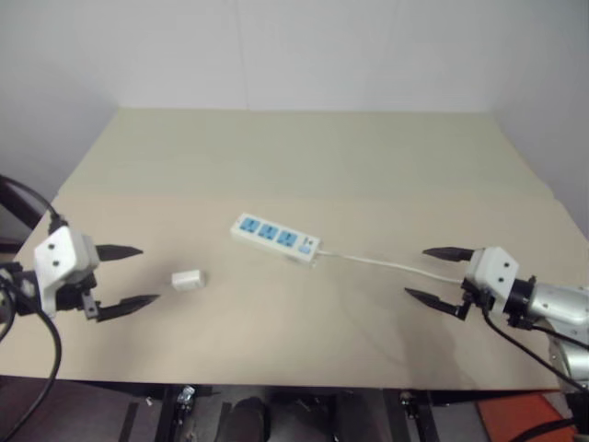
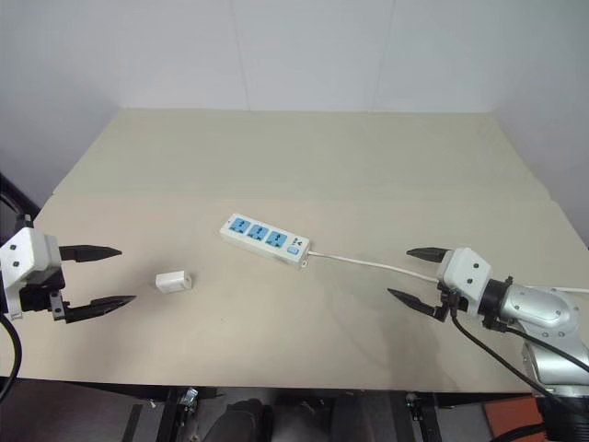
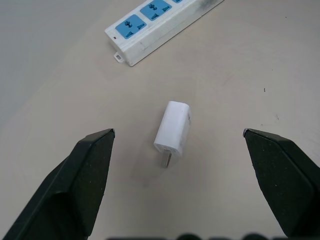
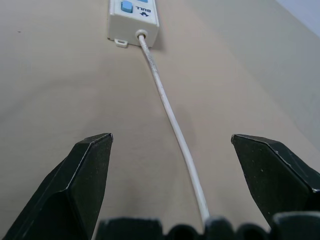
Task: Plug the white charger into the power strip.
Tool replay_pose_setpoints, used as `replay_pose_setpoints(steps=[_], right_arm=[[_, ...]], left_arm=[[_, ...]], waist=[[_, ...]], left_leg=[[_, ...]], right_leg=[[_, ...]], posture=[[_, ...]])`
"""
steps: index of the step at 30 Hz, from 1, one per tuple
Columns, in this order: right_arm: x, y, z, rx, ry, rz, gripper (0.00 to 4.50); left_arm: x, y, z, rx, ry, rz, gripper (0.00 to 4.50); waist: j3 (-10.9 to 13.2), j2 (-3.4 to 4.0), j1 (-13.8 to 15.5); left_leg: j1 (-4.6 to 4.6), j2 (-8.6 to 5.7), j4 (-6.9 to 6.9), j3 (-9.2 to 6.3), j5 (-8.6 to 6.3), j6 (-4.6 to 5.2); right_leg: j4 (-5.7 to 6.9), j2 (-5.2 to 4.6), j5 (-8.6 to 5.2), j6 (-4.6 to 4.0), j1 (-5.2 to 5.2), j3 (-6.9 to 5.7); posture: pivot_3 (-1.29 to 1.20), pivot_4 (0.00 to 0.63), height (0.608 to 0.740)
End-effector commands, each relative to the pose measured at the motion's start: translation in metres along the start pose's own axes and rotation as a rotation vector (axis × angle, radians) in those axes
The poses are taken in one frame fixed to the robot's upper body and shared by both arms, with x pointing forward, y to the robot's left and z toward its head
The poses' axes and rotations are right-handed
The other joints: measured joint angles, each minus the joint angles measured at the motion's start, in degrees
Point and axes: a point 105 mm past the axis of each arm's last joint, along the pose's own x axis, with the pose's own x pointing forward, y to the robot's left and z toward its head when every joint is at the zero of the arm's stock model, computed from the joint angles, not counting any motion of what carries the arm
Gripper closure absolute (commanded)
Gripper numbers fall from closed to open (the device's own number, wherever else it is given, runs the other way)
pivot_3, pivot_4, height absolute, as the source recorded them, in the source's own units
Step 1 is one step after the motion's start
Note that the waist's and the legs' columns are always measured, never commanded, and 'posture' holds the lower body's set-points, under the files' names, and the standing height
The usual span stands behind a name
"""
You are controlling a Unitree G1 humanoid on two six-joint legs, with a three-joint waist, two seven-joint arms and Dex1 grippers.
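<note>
A: Where is the white charger (image 3: 173, 129) placed?

B: It is seen lying on its side on the table (image 1: 304, 157), just ahead of the left hand (image 1: 129, 276), in line with the gap between the spread fingers, not touched. Its prongs are turned toward that hand. The power strip (image 1: 274, 237) is found farther beyond it, well apart, with three blue sockets facing up.

A: And the right hand (image 2: 416, 273)?

B: It is released also, nothing is held. The white cord (image 4: 170, 120) is stretched under it, between the fingers, toward the strip's switch end.

A: What could go wrong?

B: The charger is small and smooth, so it may be pushed away or tipped if one finger arrives first. Because the prongs face the hand, it must probably be turned before insertion. If the strip is not held, it could be shifted by the pressing.
</note>
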Motion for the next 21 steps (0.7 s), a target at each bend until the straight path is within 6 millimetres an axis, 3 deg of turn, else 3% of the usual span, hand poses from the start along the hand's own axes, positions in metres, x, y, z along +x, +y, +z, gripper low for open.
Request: replay_pose_setpoints(steps=[1,8,16,21], right_arm=[[-0.005,-0.006,0.011,-0.024,-0.027,-0.018,0.02],[0.016,-0.004,0.020,0.051,-0.113,0.037,0.02],[0.083,-0.001,0.038,0.178,-0.293,0.138,0.02],[0.122,0.006,0.049,0.203,-0.375,0.179,0.02]], left_arm=[[-0.003,0.002,0.008,0.035,0.000,0.011,0.00],[-0.001,0.002,0.010,0.036,-0.005,0.007,0.00],[0.005,0.002,0.015,0.049,-0.032,-0.005,0.00],[0.011,-0.001,0.017,0.055,-0.043,-0.021,0.00]], waist=[[0.0,0.00,0.0],[0.0,0.00,-0.3],[0.0,-0.01,-0.5],[0.0,0.01,-0.3]], left_leg=[[0.00,0.00,0.00,0.00,0.00,0.00],[0.02,0.02,0.00,0.00,0.00,0.00],[0.00,0.21,0.00,0.05,0.00,0.00],[-0.44,0.46,0.01,0.13,0.05,-0.11]], right_leg=[[0.00,0.00,0.00,0.00,0.00,0.00],[0.00,0.02,0.02,-0.02,0.00,0.02],[-0.02,0.27,0.09,-0.11,-0.11,0.12],[0.05,0.52,0.21,-0.32,-0.72,0.18]], posture=[[0.00,0.150,0.740],[0.00,0.150,0.740],[0.00,0.150,0.740],[0.00,0.150,0.740]])
